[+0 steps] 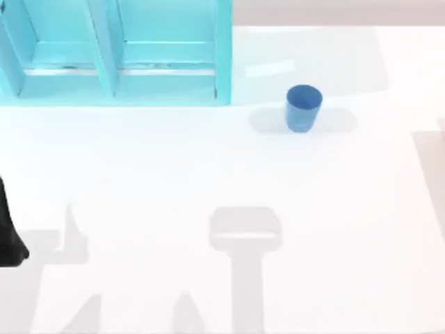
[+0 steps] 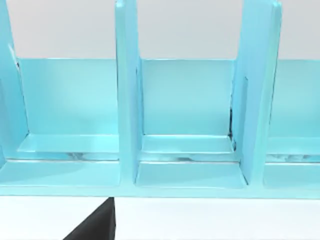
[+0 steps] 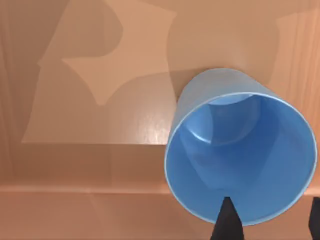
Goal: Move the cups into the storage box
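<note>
Left arm: a dark piece of it (image 1: 10, 236) sits at the left edge of the white desk (image 1: 208, 174) in the top view, parked at the near side; whether its end effector is open or closed, cannot tell.
Left wrist view: a black corner of the left end effector (image 2: 97, 224) pokes in low, facing the box's compartments close up.
Right end effector: dark fingertips (image 3: 227, 222) straddle the rim of a small round plain blue cup (image 3: 240, 155), one inside the mouth and one at the frame's edge outside the wall. Gripping or just around it, cannot tell.
That cup: hanging over a tan wooden surface (image 3: 75, 150), mouth open toward the camera.
Second small blue cup (image 1: 303, 107): upright on the desk, right of centre, apart from the box's right wall.
Large light cyan storage box (image 1: 222, 62): far left of the desk, upright dividers (image 2: 127, 95) forming compartments, those in sight holding nothing.
</note>
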